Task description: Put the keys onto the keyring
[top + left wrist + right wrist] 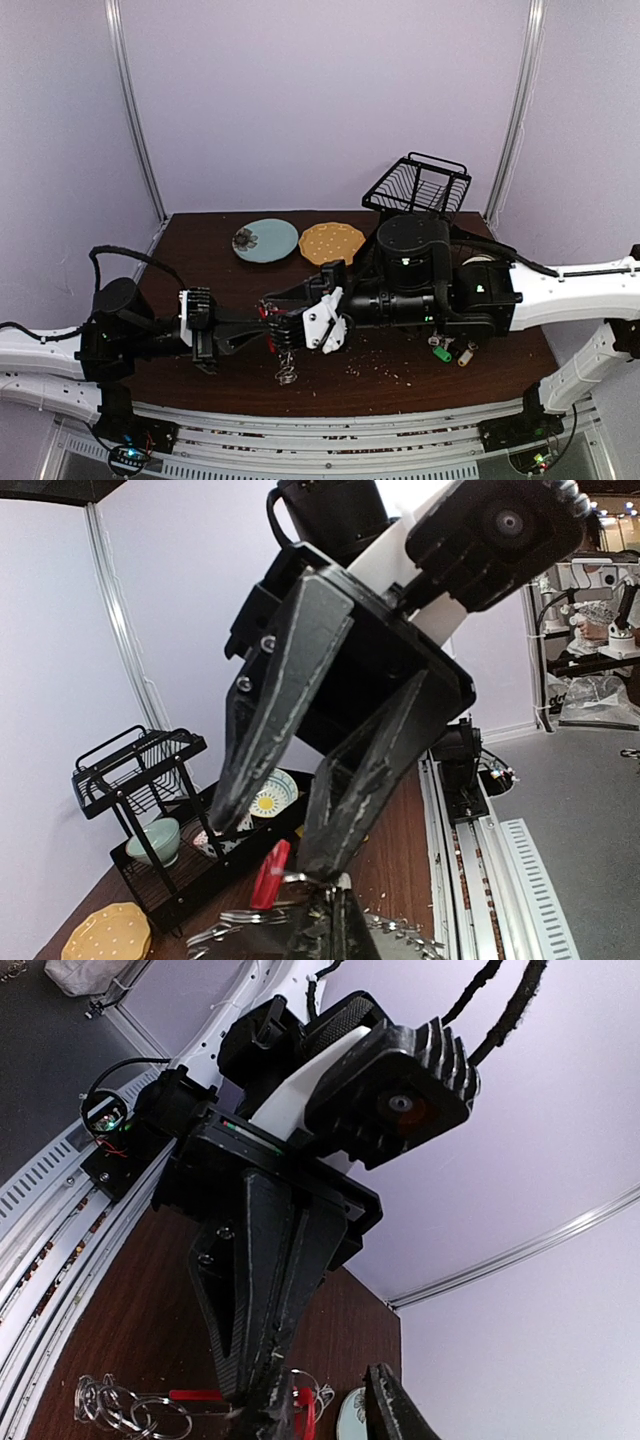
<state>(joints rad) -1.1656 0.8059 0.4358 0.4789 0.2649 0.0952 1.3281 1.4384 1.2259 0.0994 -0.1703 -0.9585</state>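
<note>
The keyring hangs between my two grippers above the table; its thin wire (290, 878) and a red piece (270, 872) show in the left wrist view. My left gripper (262, 328) is shut on the ring's wire, its own tips (335, 900) closed at the bottom of its view. My right gripper (285, 320) is open, its fingers (330, 810) spread either side of the red piece, one tip touching the wire. Silver rings (287, 375) dangle below; they also show in the left wrist view (235, 920). In the right wrist view a curved red sleeve (308, 1415) and a red tag (195, 1396) appear.
A teal plate (265, 240) and an orange plate (332, 242) lie at the back. A black dish rack (417, 185) stands back right. A bunch with coloured tags (450, 352) lies under the right arm. Crumbs (380, 370) dot the table near the front.
</note>
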